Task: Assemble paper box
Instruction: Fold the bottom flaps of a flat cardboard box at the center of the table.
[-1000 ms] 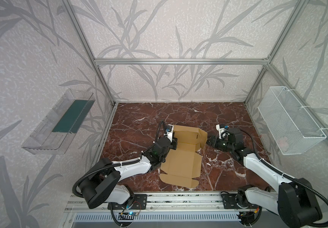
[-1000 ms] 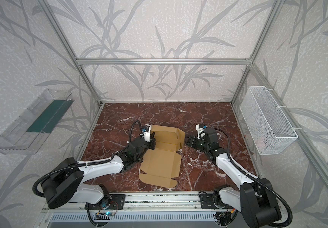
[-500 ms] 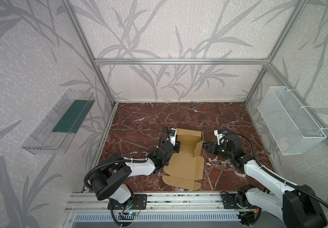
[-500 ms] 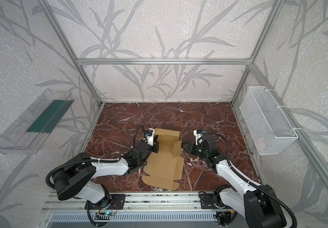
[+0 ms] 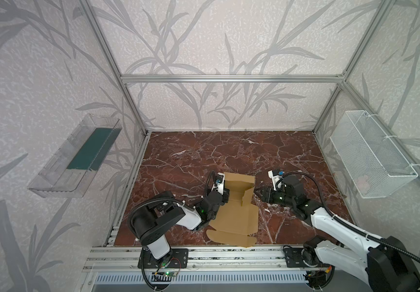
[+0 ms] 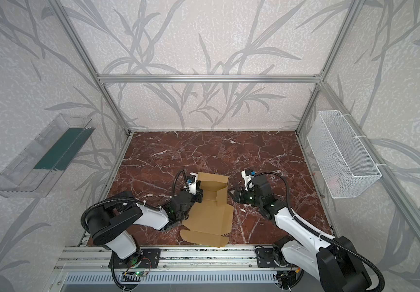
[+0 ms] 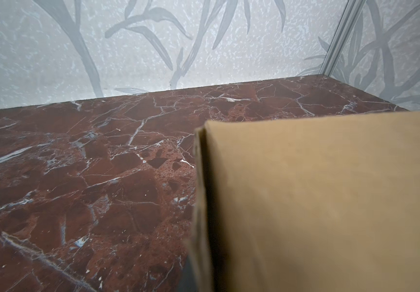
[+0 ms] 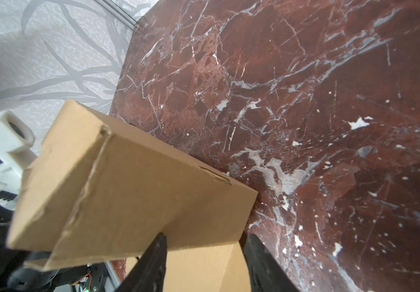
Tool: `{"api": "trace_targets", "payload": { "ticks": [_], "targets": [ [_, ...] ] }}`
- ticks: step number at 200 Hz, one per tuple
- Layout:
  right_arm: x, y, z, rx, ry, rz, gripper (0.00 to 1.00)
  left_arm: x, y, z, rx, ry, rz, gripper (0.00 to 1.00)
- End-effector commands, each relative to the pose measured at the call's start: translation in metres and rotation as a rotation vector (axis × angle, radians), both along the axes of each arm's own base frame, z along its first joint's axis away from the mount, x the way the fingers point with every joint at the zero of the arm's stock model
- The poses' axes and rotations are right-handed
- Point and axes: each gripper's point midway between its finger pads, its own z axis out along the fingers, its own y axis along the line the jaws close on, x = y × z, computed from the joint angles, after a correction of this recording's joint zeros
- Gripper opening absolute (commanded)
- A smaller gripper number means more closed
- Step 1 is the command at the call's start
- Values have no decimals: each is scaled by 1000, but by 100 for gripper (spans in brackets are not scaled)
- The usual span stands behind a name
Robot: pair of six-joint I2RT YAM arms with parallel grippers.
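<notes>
**Tan corrugated cardboard box blank [image 5: 236, 217]**

On red-brown marble worktop [image 5: 204, 156], long axis front-to-back, far panel [image 5: 238, 178] raised. Left tool [image 5: 225, 194] clenched at its left edge, grip unclear. Right tool [image 8: 205, 236] parted, nothing between jaws, side flap lying to its left.

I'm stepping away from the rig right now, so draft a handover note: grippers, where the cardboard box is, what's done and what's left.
Left gripper: shut, against the left edge of the paper box; whether it pinches cardboard is unclear.
Right gripper: open, fingers empty, just right of the raised flap on the box's right side.
Box: on the marble table, near its front edge.
Done: far panel folded up.
Left: near panels and tabs lie flat; walls not locked, lid not closed.
</notes>
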Motion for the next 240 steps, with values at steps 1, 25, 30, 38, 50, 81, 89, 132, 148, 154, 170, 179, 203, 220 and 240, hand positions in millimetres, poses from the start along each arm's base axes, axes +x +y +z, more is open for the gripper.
{"api": "trace_targets", "payload": {
  "ticks": [1, 25, 30, 38, 50, 81, 89, 132, 148, 154, 170, 179, 203, 220, 240],
  "targets": [
    [-4, -1, -4, -46, -20, -3, 51, -1, 4, 7, -32, -50, 23, 0],
    [-9, 2, -6, -56, -48, 6, 51, -3, 8, 2, -39, -62, 33, 0],
    [-12, 4, -9, -60, -45, 17, 52, -3, 8, 1, -38, -63, 35, 0],
    [-14, 8, -12, -67, -42, 32, 52, -4, 8, -1, -37, -63, 36, 0],
    [-17, 13, -19, -84, -41, 48, 51, -4, 8, -4, -39, -64, 34, 0],
    [-18, 20, -21, -123, -84, 61, 51, -7, 10, -7, -47, -73, 37, 0],
    [-17, 19, -20, -132, -98, 55, 51, -8, 10, -9, -40, -70, 34, 0],
    [-9, 12, -15, -196, -149, 36, 51, -10, 4, -10, -27, -71, 13, 0],
    [-8, 10, -11, -204, -175, 34, 51, -10, 3, -12, -23, -69, 9, 0],
    [-7, 10, -9, -204, -187, 35, 51, -10, 3, -12, -21, -68, 7, 0],
    [-6, 11, -6, -203, -213, 40, 50, -11, 1, -14, -13, -67, 2, 0],
    [-6, 13, -5, -201, -219, 51, 50, -11, 1, -15, -8, -66, 1, 0],
    [-7, 18, -4, -219, -236, 72, 49, -13, 0, -16, 1, -66, -1, 0],
    [-6, 18, -4, -244, -249, 67, 49, -13, 0, -17, 4, -66, 2, 0],
    [-4, 19, 0, -256, -267, 49, 47, -14, -1, -16, 4, -69, 1, 0]
  ]
}}
